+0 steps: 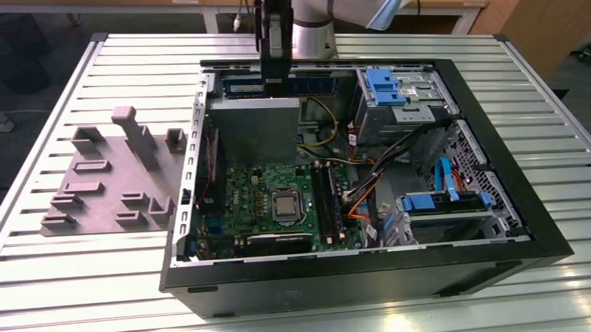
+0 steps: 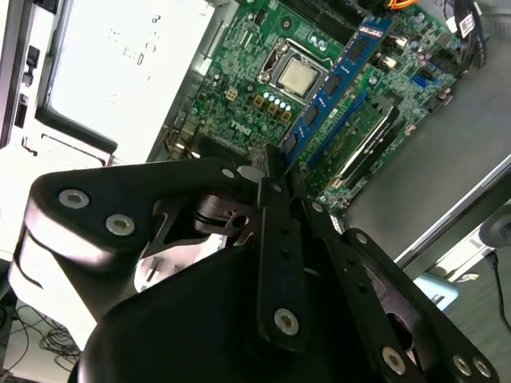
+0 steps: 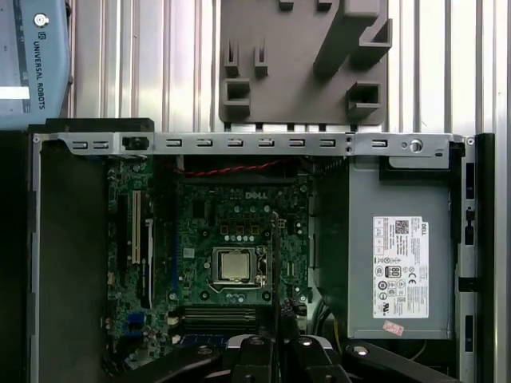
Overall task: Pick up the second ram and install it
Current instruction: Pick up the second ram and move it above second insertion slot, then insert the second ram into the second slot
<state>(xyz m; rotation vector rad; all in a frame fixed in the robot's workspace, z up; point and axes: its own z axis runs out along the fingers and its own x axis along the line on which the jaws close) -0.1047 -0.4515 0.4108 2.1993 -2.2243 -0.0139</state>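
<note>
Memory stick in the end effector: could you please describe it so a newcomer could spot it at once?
Look above the open computer case, where the end effector hangs. It pinches a long, thin blue memory stick with small black chips; unlike the black slots on the green motherboard below, it is lifted clear.

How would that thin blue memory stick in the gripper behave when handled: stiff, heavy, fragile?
Probably stiff: the second ram runs straight out from the gripper with no visible sag. Likely light for its length, being a thin flat strip. Possibly fragile, since small black chips sit bare on its face.
</note>
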